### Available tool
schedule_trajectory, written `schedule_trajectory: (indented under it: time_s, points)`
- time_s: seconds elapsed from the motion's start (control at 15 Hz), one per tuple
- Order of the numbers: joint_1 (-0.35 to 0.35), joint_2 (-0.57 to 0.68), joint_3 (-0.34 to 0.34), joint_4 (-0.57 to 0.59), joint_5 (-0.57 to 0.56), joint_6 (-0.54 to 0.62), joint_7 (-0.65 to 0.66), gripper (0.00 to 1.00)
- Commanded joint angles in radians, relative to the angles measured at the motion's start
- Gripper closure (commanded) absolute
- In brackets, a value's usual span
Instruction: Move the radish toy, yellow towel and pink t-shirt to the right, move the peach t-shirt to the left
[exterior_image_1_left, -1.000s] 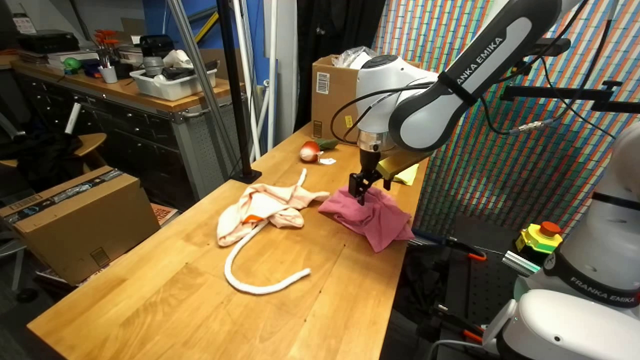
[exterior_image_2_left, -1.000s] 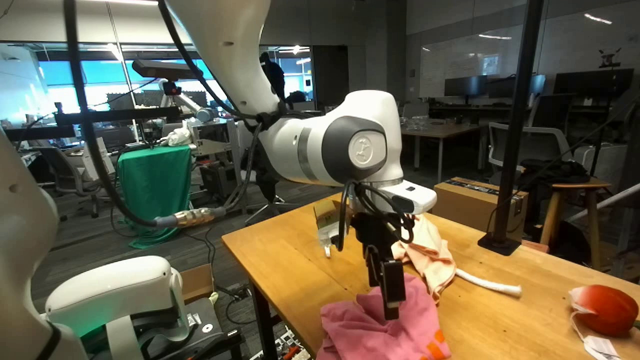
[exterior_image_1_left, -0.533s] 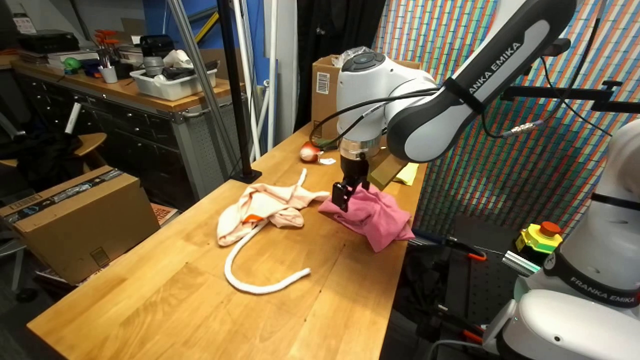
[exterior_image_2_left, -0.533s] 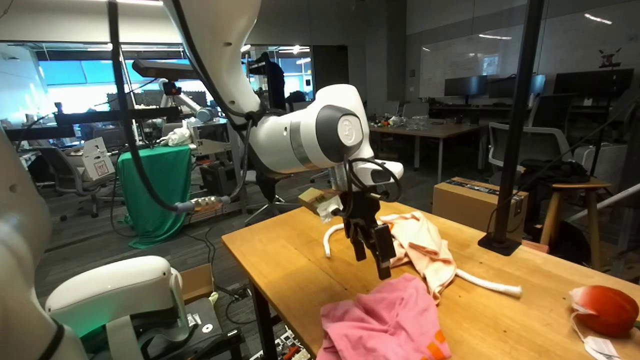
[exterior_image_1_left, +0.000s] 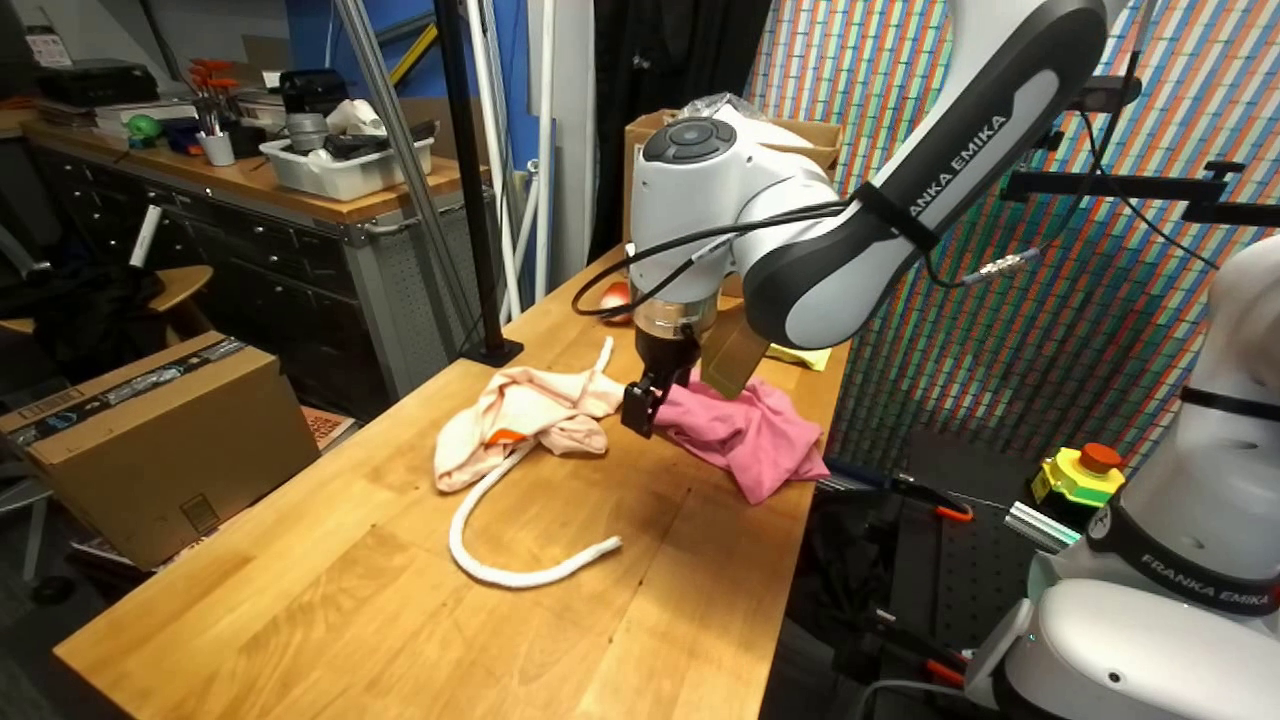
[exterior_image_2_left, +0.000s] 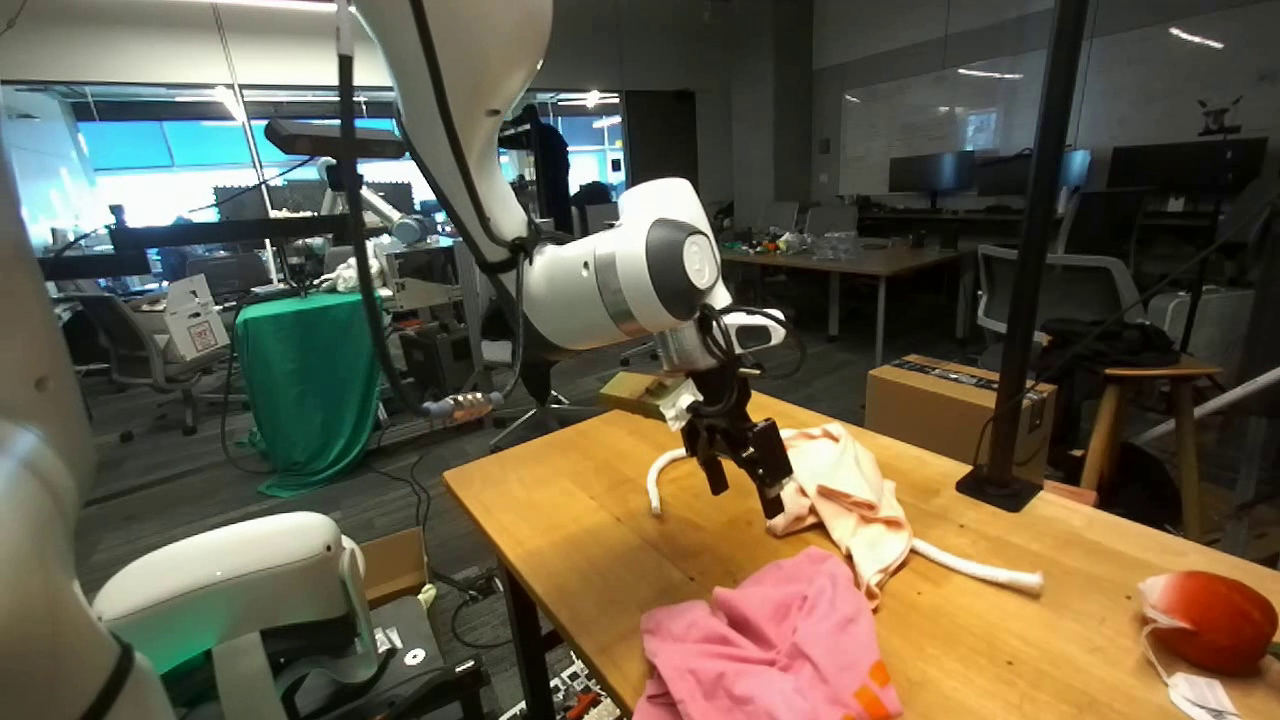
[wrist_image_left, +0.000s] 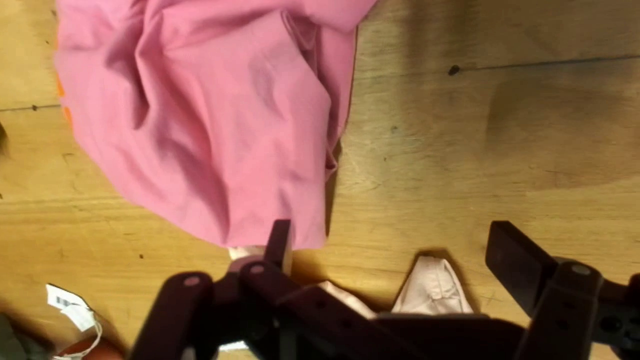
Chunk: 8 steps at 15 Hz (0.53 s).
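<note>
Pink shirt (exterior_image_2_left: 770, 650) lies heaped on the table (exterior_image_1_left: 400, 620), free of the gripper (wrist_image_left: 391, 235), whose jaws stand spread wide and hold nothing. The gripper has just swung off that heap toward the peach shirt (exterior_image_1_left: 525, 405), which lies over the white rope (exterior_image_1_left: 530, 580); the wrist view shows a corner of it below the gap, though I cannot tell whether the gripper touches it. My reading: the pink move is done, and the peach move, leftward, comes next. Radish (exterior_image_2_left: 1210, 620) and yellow towel (exterior_image_1_left: 803, 356) lie past the pink shirt, toward what I take to be the right, so probably 3 of 4 moves are finished. Compared with 1 second ago, only the gripper's place has changed; all 4 items lie as they did.
</note>
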Motion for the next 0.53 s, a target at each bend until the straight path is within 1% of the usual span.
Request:
schedule_trajectory:
  time_s: [0.0,0.27,0.47]
  points:
    - [0.025,0.055,-0.013,0.058,-0.017,0.046,-0.045,0.00]
    - [0.050,0.098,-0.039,0.113,-0.068,0.087,-0.072,0.00]
    - [0.077,0.136,-0.072,0.167,-0.174,0.099,-0.039,0.00]
